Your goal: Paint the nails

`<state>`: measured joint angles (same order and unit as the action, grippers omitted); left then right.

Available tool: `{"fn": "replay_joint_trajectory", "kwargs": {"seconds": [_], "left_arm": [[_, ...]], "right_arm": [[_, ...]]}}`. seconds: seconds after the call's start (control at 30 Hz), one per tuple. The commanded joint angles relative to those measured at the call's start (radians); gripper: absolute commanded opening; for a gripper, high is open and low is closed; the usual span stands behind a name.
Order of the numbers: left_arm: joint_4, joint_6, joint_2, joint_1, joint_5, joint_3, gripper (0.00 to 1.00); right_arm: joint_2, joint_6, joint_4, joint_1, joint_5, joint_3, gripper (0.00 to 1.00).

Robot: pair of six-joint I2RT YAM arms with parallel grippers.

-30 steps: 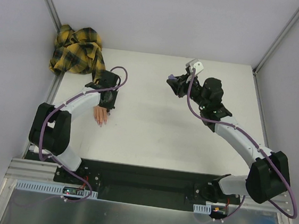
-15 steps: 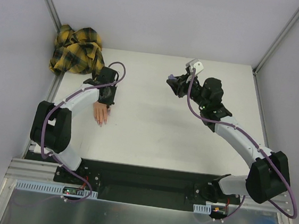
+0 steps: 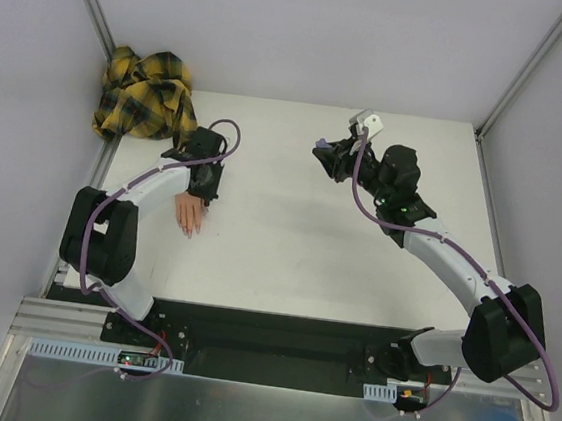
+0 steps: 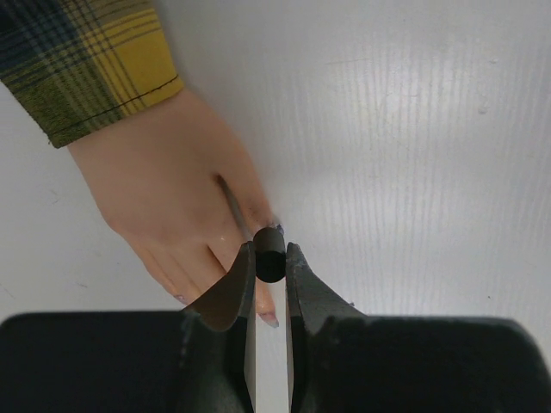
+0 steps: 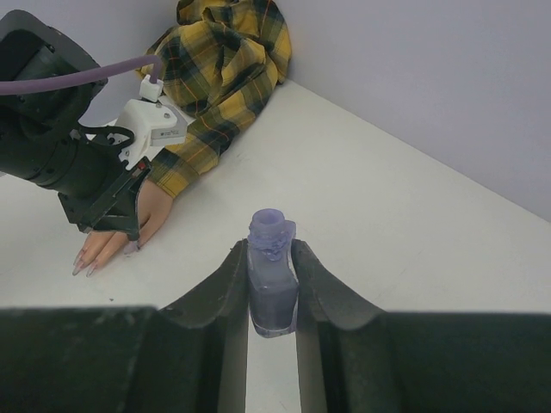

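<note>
A flesh-coloured fake hand (image 4: 176, 202) with a yellow-black plaid sleeve (image 4: 82, 64) lies flat on the white table; it also shows in the top view (image 3: 190, 214). Its purplish-pink nails (image 4: 269, 319) tip the fingers. My left gripper (image 4: 269, 258) is shut on a black brush cap (image 4: 269, 255), held right over the fingers. My right gripper (image 5: 272, 284) is shut on an uncapped purple polish bottle (image 5: 272, 288), held above the table at the far middle (image 3: 321, 146). The brush tip is hidden behind the cap.
The plaid sleeve bunches in a heap (image 3: 144, 94) at the table's far left corner. Grey walls with metal posts enclose the white table (image 3: 288, 241) on three sides. The black base rail (image 3: 267, 345) runs along the near edge.
My left gripper has shifted slightly over the fake hand's wrist and fingers. The right arm with the bottle has barely moved.
</note>
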<state>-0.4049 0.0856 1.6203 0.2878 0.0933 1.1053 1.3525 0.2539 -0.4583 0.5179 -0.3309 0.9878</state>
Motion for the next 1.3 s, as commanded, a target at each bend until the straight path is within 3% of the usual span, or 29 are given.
{"fn": "replay_joint_trajectory", "kwargs": {"seconds": [0.0, 0.57, 0.67, 0.8, 0.97, 1.13, 1.27], "left_arm": [[-0.012, -0.010, -0.016, -0.030, 0.002, 0.021, 0.00], [-0.029, 0.012, -0.155, 0.065, 0.002, -0.010, 0.00], [-0.052, 0.026, -0.230, 0.094, -0.076, -0.012, 0.00], [-0.057, 0.014, -0.388, 0.137, -0.304, -0.022, 0.00], [-0.040, 0.026, -0.532, 0.154, -0.507, -0.022, 0.00], [0.090, 0.074, -0.580, 0.195, -0.702, -0.052, 0.00], [0.143, 0.091, -0.531, 0.246, -0.816, 0.030, 0.00]], "right_arm": [[-0.001, -0.008, -0.052, 0.005, -0.026, 0.048, 0.00], [-0.004, -0.007, -0.042, 0.007, -0.020, 0.055, 0.00], [-0.032, -0.021, -0.023, 0.007, -0.005, 0.051, 0.00], [-0.099, -0.038, 0.016, 0.013, -0.017, 0.028, 0.00], [-0.295, -0.001, 0.173, 0.053, -0.019, -0.023, 0.00], [-0.524, -0.042, 0.335, 0.091, -0.057, -0.153, 0.00], [-0.696, -0.112, 0.403, 0.109, -0.051, -0.289, 0.00]]}}
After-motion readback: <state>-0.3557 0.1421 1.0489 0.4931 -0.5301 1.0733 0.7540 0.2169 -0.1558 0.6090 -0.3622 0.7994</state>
